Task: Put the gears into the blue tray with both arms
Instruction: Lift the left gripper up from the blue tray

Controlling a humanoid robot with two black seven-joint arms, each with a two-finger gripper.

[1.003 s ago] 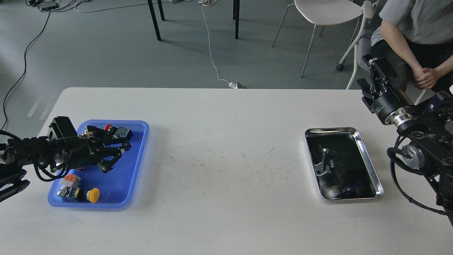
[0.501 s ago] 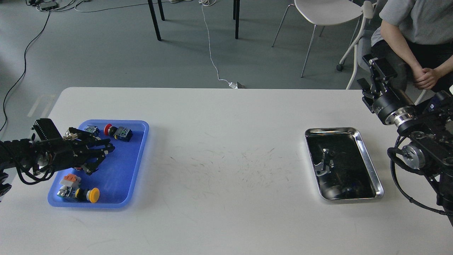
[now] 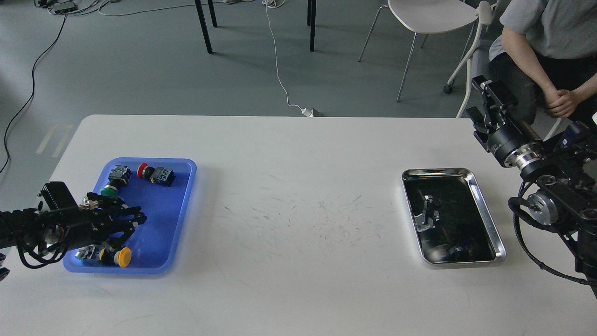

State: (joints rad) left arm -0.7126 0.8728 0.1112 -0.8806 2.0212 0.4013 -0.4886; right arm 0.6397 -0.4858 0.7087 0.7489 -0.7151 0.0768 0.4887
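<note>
The blue tray point(image 3: 161, 219) lies at the table's left side. My left gripper point(image 3: 130, 227) hovers over the tray's near-left part, its fingers spread apart with nothing between them. It partly covers the switches beneath it. My right gripper point(image 3: 487, 105) is raised beyond the table's far right edge, behind the steel tray point(image 3: 485, 212). It looks dark and points level, its fingers spread apart. I cannot make out any gears. The steel tray's floor shows only dark reflections and small unclear shapes.
Push-button switches lie in the blue tray: a red-capped one point(image 3: 150, 172), a green-capped one point(image 3: 112, 185) and a yellow-capped one point(image 3: 123, 257). A seated person point(image 3: 550, 46) and a white chair point(image 3: 433, 18) are behind the right side.
My left gripper drew back leftward and toward the tray's near end, uncovering the green-capped switch. My right gripper shifted slightly left.
</note>
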